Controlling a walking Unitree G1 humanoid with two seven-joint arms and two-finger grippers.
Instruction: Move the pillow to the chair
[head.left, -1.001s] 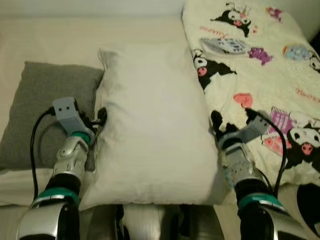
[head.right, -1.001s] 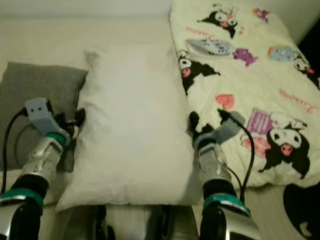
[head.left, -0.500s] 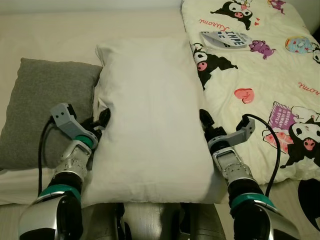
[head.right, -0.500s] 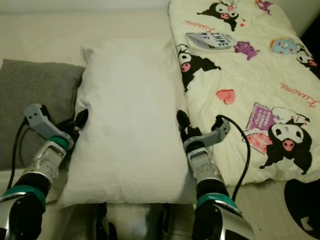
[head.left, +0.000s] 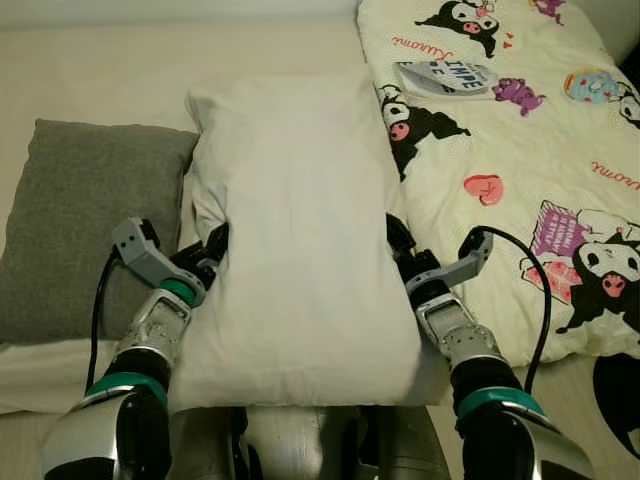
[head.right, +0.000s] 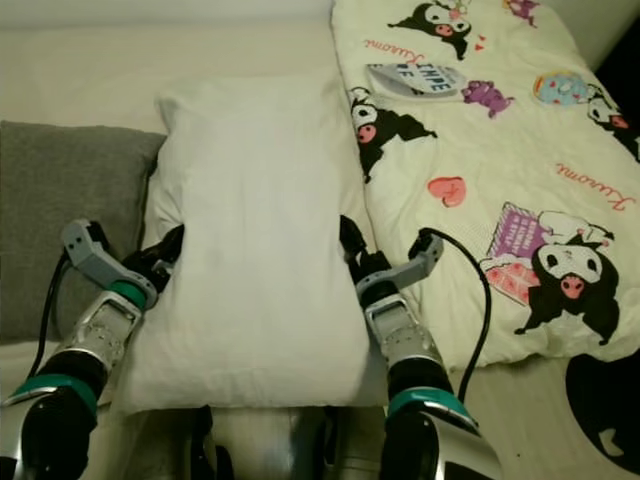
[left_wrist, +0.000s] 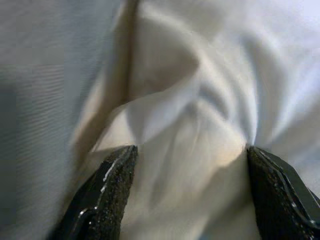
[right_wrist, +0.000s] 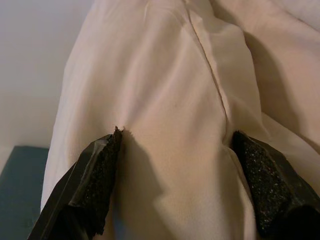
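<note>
Two end effectors bracket a white pillow on a bed, ready to grasp it.

We see the white pillow (head.left: 300, 230) lying lengthwise at the centre of the bed (head.left: 90, 70), a grey cushion (head.left: 85, 225) touching it at 9 o'clock and a cartoon-print blanket (head.left: 520, 160) at 3 o'clock. Our left end effector (head.left: 212, 250) presses the pillow's left edge at 9 o'clock; our right end effector (head.left: 398, 240) meets its right edge at 3 o'clock. In both wrist views the fingers stand wide apart with pillow fabric bulging between them, not yet pinched. We judge the grasp step is in hand; next, both should close on the fabric and lift together.
</note>
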